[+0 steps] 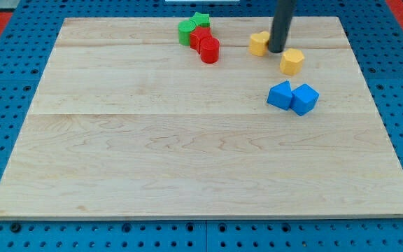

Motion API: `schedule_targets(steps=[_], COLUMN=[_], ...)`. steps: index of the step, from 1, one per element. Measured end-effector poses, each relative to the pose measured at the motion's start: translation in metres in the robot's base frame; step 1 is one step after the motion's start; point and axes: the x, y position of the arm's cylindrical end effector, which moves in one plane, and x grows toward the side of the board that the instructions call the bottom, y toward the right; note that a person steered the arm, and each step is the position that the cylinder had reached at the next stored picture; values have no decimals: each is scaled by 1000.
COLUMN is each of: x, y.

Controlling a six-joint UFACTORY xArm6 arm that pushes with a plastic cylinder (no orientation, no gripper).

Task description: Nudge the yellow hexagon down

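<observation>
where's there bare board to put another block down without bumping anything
Free: everything below the blue blocks to the view's bottom edge, and the view's left side beside the green blocks. Crowded: the top strip, with the red blocks, both yellow blocks and my tip between the yellow ones.

Only a single straight rod (282, 24) of the robot is seen, cut off by the view's top near the far edge of the table (187, 175). It is coloured a uniform dark grey to black, round in section and smooth, with a faint lighter sheen along one side. Its lower end, my tip (277, 50), is shown blunt and flat.
</observation>
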Motion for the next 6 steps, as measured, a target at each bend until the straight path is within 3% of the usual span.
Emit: schedule_targets(steps=[2, 4, 6], x=[45, 7, 2], y=[-7, -4, 35])
